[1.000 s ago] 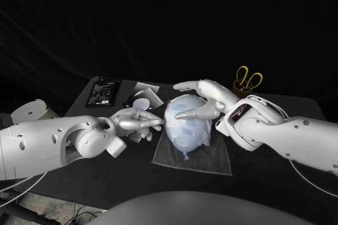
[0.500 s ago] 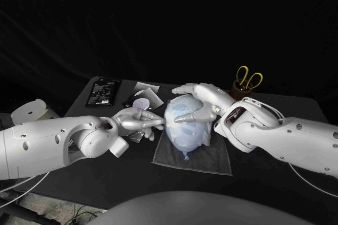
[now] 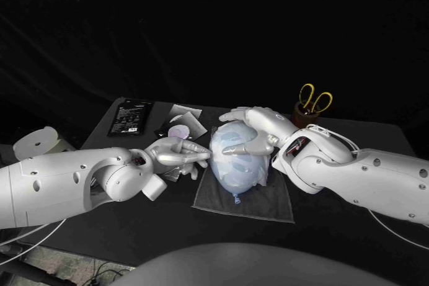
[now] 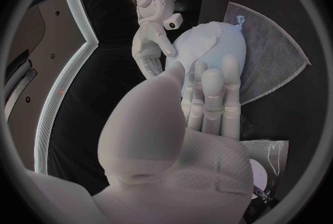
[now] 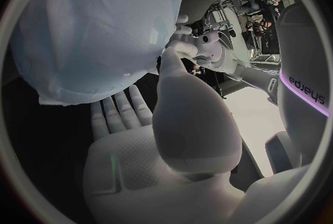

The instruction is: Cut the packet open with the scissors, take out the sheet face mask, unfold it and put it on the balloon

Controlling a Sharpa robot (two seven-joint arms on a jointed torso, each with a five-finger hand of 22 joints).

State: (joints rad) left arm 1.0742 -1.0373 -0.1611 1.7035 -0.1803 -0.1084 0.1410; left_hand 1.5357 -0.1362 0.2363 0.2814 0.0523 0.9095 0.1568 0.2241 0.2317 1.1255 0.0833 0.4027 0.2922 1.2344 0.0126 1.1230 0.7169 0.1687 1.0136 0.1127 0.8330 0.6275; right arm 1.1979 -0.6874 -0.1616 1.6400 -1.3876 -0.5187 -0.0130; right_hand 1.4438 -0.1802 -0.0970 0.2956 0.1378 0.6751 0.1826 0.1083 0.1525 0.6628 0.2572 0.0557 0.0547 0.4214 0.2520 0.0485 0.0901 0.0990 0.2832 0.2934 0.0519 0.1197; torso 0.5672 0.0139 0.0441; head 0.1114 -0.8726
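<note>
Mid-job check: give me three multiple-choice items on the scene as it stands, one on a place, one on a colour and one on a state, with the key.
1. Where are the scissors?
A. Flat on the table
B. Standing in the cup
C. On the floor

2. What colour are the scissors' handles?
A. Red
B. Black
C. Yellow

3. What is the right hand doing?
A. Cupping the balloon
B. Holding the scissors
C. Lying flat on the table

Key:
1 B: the handles stick up out of the cup behind the right arm.
2 C: both loops are yellow in the head view.
3 A: its fingers curve over the balloon's far end, with the thumb on the near side, as the balloon lies on the cloth.
</note>
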